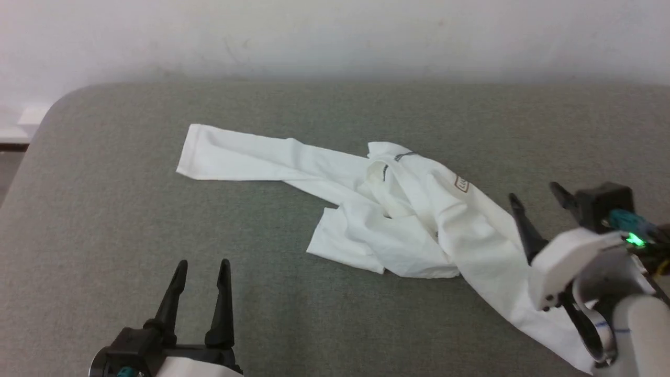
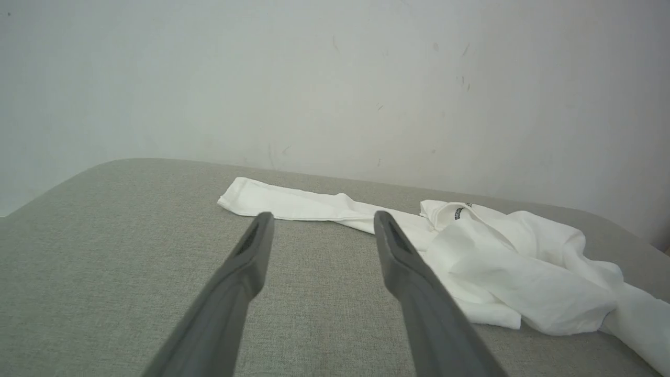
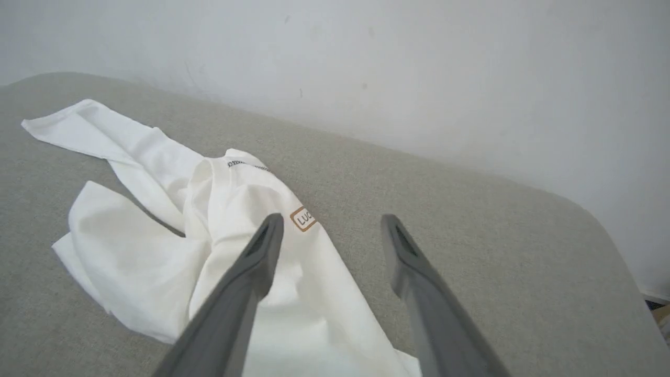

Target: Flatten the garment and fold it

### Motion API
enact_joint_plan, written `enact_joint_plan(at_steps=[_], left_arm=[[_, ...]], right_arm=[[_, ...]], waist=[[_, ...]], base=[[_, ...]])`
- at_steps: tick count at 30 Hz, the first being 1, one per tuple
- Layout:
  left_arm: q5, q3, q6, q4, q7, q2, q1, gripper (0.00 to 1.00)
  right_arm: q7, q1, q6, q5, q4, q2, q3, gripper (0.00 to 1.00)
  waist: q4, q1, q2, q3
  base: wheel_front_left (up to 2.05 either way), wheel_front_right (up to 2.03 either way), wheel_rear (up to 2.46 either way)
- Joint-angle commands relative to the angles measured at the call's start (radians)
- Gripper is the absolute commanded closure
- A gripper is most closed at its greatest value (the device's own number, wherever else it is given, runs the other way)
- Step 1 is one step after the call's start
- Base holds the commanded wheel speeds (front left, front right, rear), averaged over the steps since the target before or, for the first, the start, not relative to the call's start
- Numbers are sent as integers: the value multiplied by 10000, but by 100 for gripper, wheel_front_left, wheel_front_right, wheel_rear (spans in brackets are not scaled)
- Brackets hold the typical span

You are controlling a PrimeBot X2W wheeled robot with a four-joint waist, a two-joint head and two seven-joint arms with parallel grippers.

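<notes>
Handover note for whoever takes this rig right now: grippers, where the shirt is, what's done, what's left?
Left gripper: open, empty, over the bare grey surface, apart from the garment.
Right gripper: open, holding nothing, over the garment's right edge.
Garment: crumpled mid-surface, one sleeve stretched out to the left, body bunched, tan label facing up.
Done: nothing lies flat, no fold made.
To do: spread it flat, then fold.
</notes>
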Motion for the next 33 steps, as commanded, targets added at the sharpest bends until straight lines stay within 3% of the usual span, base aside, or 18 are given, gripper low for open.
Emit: enact_joint_plan(at_steps=[1, 10, 11, 12, 13, 20, 23, 27, 33], left_arm=[[-92, -55, -14, 7, -47, -19, -167, 0], [-268, -145, 59, 62, -47, -20, -634, 0], [-284, -147, 56, 64, -47, -20, -679, 0], [-293, -152, 56, 68, -47, -20, -722, 0], [-307, -153, 64, 67, -47, -20, -760, 0], [-393, -98, 191, 26, -47, -20, -835, 0], [-398, -76, 206, 18, -47, -20, -792, 0], [-359, -82, 185, -5, -47, -20, -776, 0], [-272, -110, 117, -39, -47, -20, -878, 0]], right_arm=[[308, -339, -11, 88, 324, -78, 287, 0], [1094, -1336, -11, 273, 2864, -272, 1522, 0], [1152, -1402, -11, 254, 3092, -307, 1677, 52], [1180, -1466, -11, 255, 3267, -323, 1787, 87], [1158, -1535, -11, 264, 3389, -299, 1809, 100], [671, -2183, -11, 369, 3209, -158, 1742, 100], [637, -2606, -11, 430, 2827, -388, 1386, 100], [904, -2823, -11, 435, 2365, -975, 89, 100], [1341, -1701, -11, -253, 1916, -1694, -3066, 100]], waist=[[431, 0, 0, 313], [1377, 0, 0, 1083], [1433, 0, 0, 1136], [1473, 0, 0, 1180], [1500, 0, 0, 1217], [1225, 0, 0, 1178], [912, 0, 0, 1065], [562, 0, 0, 1013], [392, 0, 0, 1223]], base=[[0, 0, 0], [0, 0, 0], [0, 0, 0], [0, 0, 0], [0, 0, 0], [0, 0, 0], [0, 0, 0], [0, 0, 0], [0, 0, 0]])
